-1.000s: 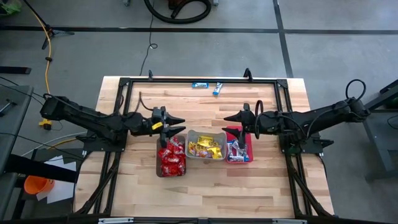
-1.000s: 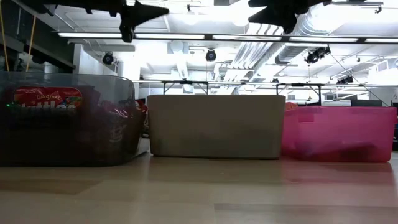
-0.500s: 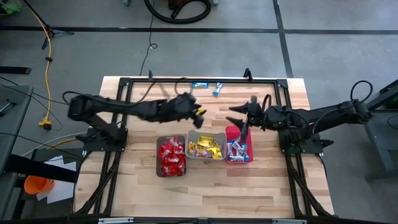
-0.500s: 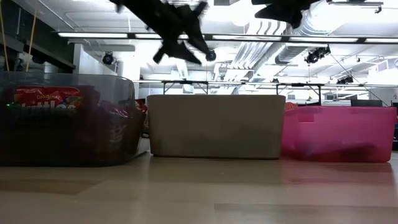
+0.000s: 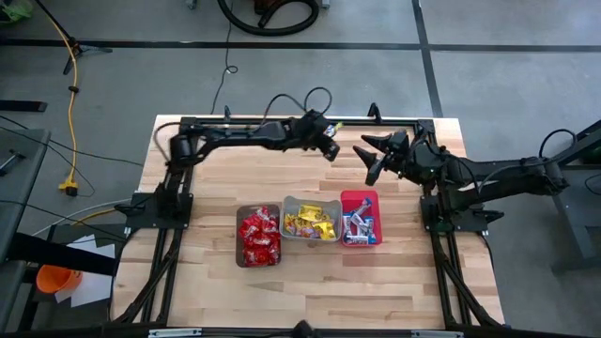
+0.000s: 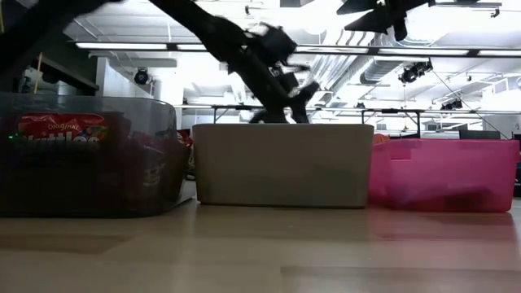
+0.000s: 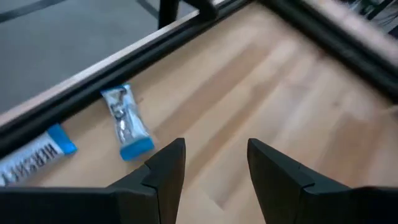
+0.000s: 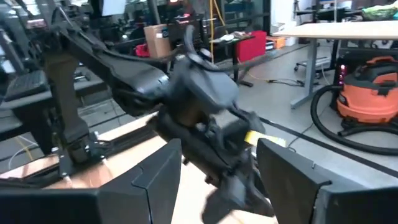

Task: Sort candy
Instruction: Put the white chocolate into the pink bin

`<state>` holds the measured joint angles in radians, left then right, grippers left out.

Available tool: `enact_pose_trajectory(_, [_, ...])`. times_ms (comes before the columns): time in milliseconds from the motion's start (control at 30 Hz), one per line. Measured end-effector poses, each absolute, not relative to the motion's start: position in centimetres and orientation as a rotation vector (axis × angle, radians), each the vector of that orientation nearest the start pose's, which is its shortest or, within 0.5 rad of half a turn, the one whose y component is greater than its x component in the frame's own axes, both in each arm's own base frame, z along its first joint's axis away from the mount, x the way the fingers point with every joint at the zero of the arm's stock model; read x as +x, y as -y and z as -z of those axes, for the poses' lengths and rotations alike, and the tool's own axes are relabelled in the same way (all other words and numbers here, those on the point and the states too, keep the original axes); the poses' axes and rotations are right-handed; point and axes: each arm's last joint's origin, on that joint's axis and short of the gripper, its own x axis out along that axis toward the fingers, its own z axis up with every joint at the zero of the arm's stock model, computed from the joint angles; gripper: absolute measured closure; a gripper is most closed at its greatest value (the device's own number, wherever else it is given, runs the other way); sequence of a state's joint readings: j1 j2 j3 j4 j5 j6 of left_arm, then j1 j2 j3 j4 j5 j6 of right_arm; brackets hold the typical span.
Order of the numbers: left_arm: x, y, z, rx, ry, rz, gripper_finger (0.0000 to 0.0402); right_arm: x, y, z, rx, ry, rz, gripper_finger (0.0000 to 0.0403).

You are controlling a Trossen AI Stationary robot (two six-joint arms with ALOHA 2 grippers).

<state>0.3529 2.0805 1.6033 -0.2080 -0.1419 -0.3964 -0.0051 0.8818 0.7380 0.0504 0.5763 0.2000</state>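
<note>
In the high view the left gripper (image 5: 331,150) sits upper centre of the frame, stretched out to the far edge of the pale wooden table (image 5: 207,282), its two dark fingers (image 7: 163,168) standing apart with bare wood between them and nothing held. Just ahead of it, in the left wrist view, a slim blue-and-white wrapped candy bar (image 7: 127,122) lies flat at the left of the frame beside the black metal frame rail (image 7: 93,71), and a second blue-and-white bar (image 7: 37,155) lies near it at the lower left edge, apart from the first. The right gripper (image 5: 370,160) hovers right of centre in the high view, above the table and up-frame of the bins, facing the left arm; its fingers (image 8: 155,180) are spread and empty. Below centre three bins stand in a row, touching: a dark brown translucent plastic bin (image 5: 238,218) filled with red candy packets (image 5: 258,239), a grey plastic bin (image 5: 285,205) with yellow candy packets (image 5: 311,225), and a pink plastic bin (image 5: 376,199) with blue-and-white bars (image 5: 357,225). In the low view the bins fill the middle band.
</note>
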Motion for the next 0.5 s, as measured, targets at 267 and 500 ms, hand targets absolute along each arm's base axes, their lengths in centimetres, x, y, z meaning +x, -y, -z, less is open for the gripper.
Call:
enact_pose_trajectory(267, [46.6,-19.1,-20.0,-0.438,-0.554,-0.782,0.0248,19.3,2.8,-32.3,0.177,-0.026,0.644,0.0199])
enact_pose_trajectory(500, [46.9,-17.6,-20.1,-0.477,-0.588,-0.699,0.0267,19.3,3.3,-32.3,0.183,-0.023,0.669,0.0199])
